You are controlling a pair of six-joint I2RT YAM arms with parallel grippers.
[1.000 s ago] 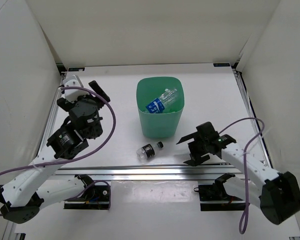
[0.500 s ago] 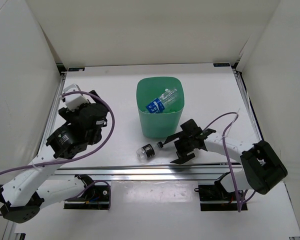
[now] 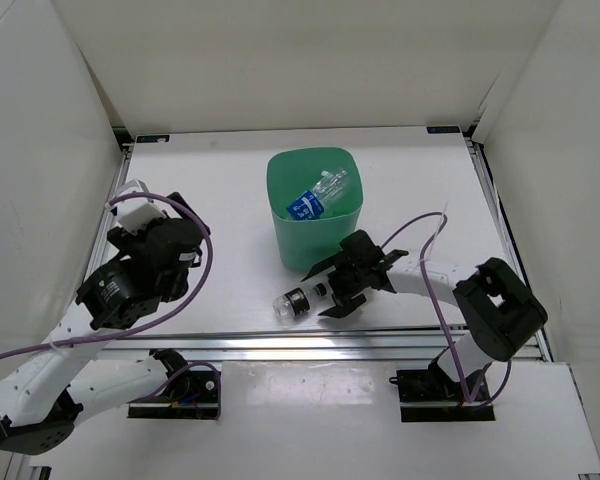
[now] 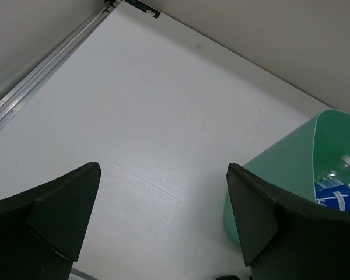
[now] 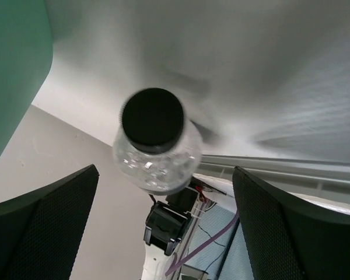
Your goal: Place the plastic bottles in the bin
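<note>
The open right end effector (image 3: 324, 291) straddled the cap end of the bottle (image 3: 294, 301) lying on the table (image 3: 230, 200) near the bin (image 3: 315, 245); an off-centre closure could have rolled the round bottle away, while the left end effector (image 4: 162, 175) hung open, empty.

Left of the bin (image 3: 305, 245), the desk (image 3: 225, 190) lies bare as far as the left end effector (image 3: 180, 215), whose fingers stand wide apart over it; behind and right of the bin the desk is open too; the bin's mouth is unblocked, one bottle lying low inside; just in front of the bin a short bottle (image 3: 296, 300) lies between the spread fingers of the right end effector (image 3: 330, 293), near the bin's wall.
</note>
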